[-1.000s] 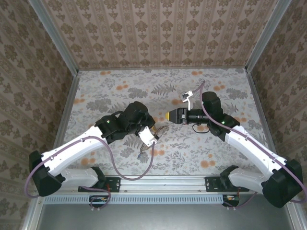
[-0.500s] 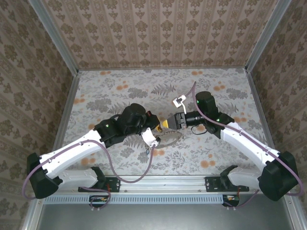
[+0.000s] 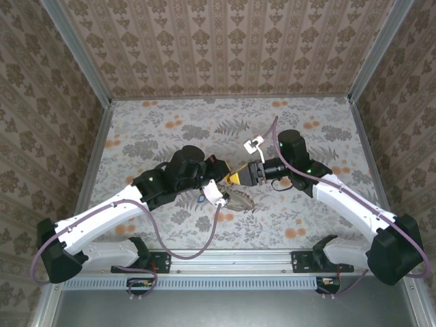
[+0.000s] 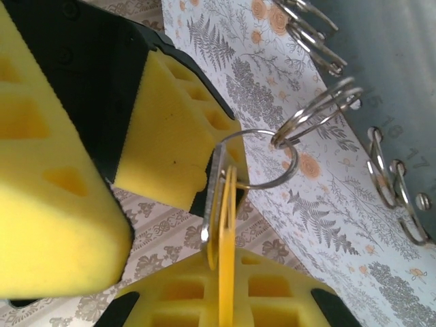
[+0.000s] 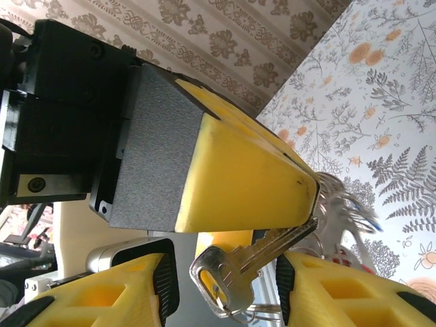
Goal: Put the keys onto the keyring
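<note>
A silver key [image 5: 272, 248] sticks out of my left gripper [image 4: 225, 272], which is shut on it, with a thin yellow piece pressed alongside. The key's head hangs in the gap of my right gripper [image 5: 223, 269], whose jaws stand apart around it without pinching. Through the key's head runs a thin round wire ring [image 4: 272, 163]. A string of linked rings [image 4: 320, 109] trails away from it. From above, the two grippers meet tip to tip, left [image 3: 225, 185] and right [image 3: 235, 178], and the keyring [image 3: 240, 201] dangles just below them as a grey loop.
The floral table [image 3: 306, 129] is walled by patterned panels at the back and both sides. An aluminium rail [image 3: 225, 257] runs along the near edge. A small red piece [image 3: 217, 162] shows beside the left wrist. Purple cables loop under the left arm.
Both grippers closed in on each other and now touch at the tips. The hanging keyring swung right with the left gripper, from under the left wrist to below the meeting point.
</note>
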